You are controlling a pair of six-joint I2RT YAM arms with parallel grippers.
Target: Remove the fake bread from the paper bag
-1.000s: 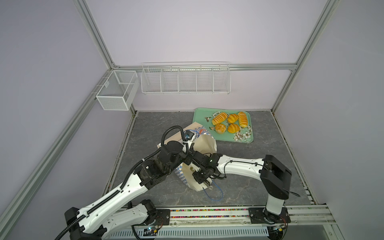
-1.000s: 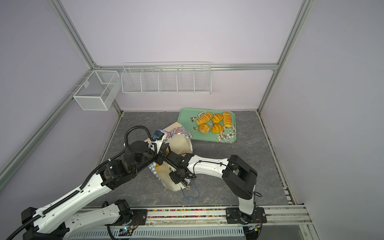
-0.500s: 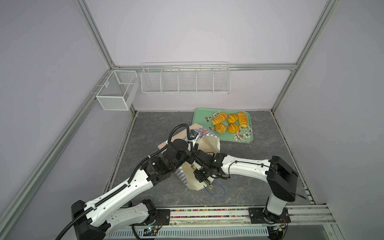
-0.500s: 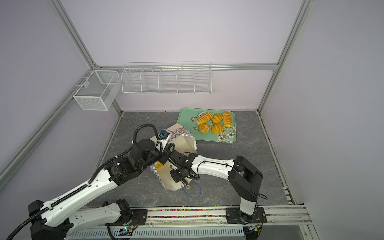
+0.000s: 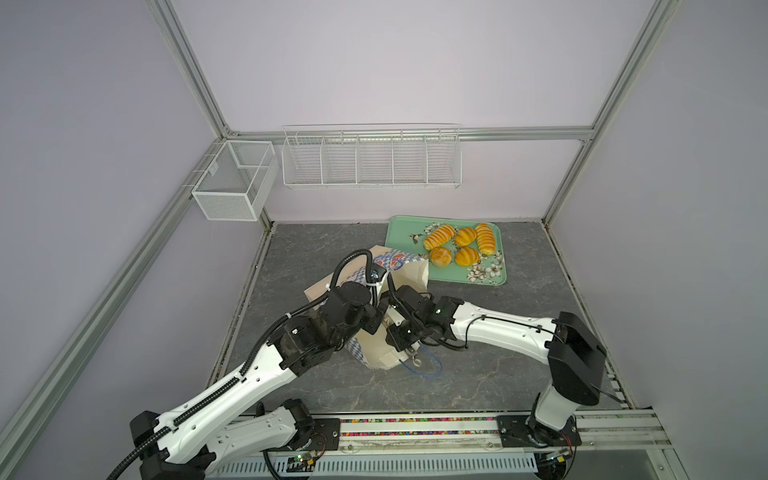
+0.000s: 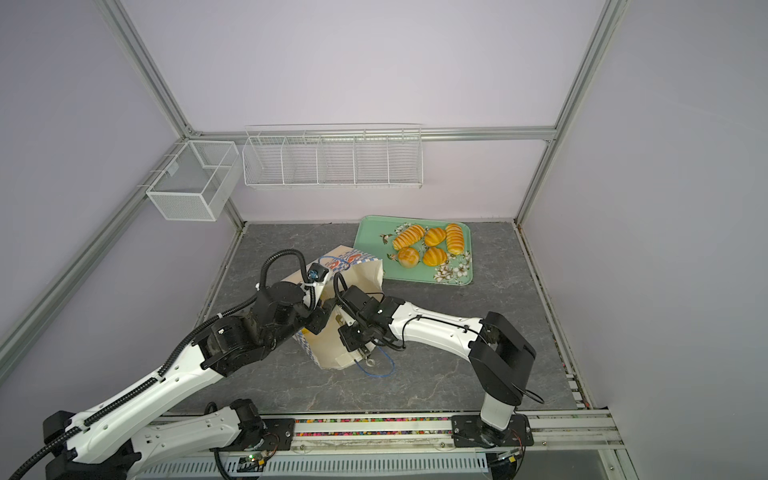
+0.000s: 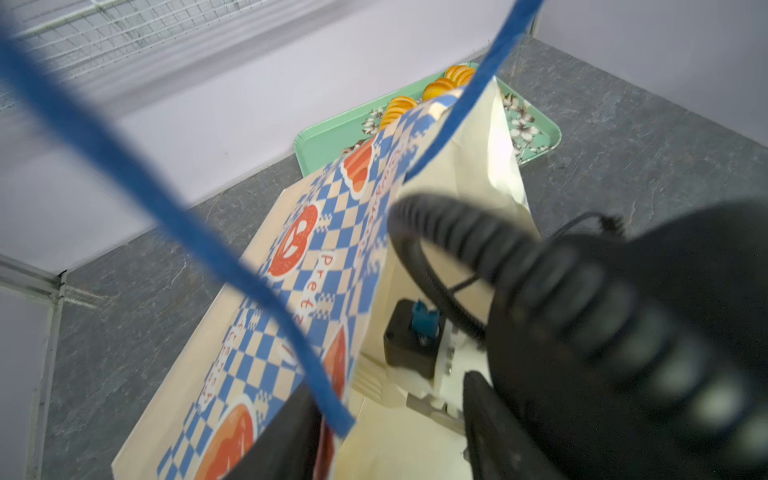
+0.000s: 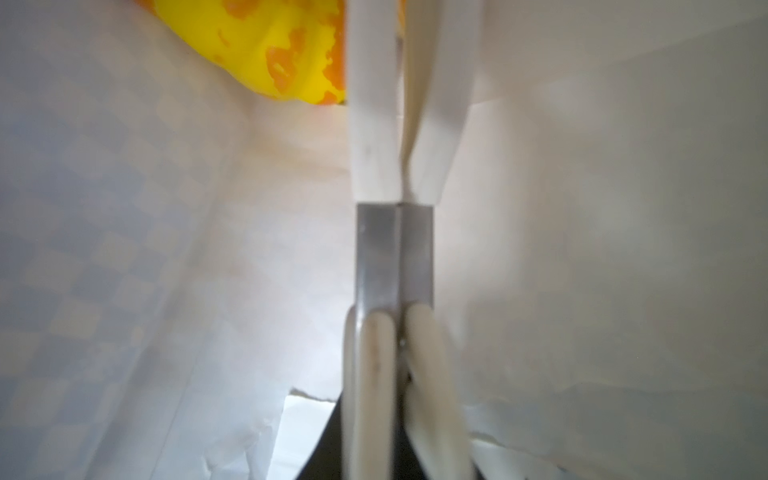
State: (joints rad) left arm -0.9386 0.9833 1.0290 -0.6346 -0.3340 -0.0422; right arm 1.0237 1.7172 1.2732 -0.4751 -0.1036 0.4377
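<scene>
The checkered paper bag (image 5: pixel 411 274) (image 6: pixel 361 276) (image 7: pixel 316 257) leans tipped over mid-table, with its mouth toward my right arm. My left gripper (image 5: pixel 376 322) (image 6: pixel 320 322) (image 7: pixel 386 428) sits at the bag's rim. It is open, and the bag's wall lies beside one finger. My right gripper (image 5: pixel 405 332) (image 6: pixel 353 332) (image 8: pixel 399 415) reaches into the bag, shut on the white-and-metal tongs (image 8: pixel 395 257). The tongs' arms are pressed together. One yellow-orange fake bread (image 8: pixel 270 50) lies deep inside the bag, beyond the tongs' tips. Several fake breads (image 5: pixel 457 245) (image 6: pixel 434 237) (image 7: pixel 399 108) rest on the green tray (image 5: pixel 403 232) (image 6: pixel 374 232).
A blue cord handle (image 5: pixel 424 368) trails on the table in front of the bag. The bag's other cord (image 7: pixel 124 166) loops across the left wrist view. White wire baskets (image 5: pixel 370 158) (image 5: pixel 232 187) hang on the back wall. The arms' rail (image 5: pixel 415 428) runs along the front edge.
My left arm has stayed at the bag's rim and its jaws have spread apart. The bag has shifted slightly to the left. The right gripper stays in the bag with the tongs.
</scene>
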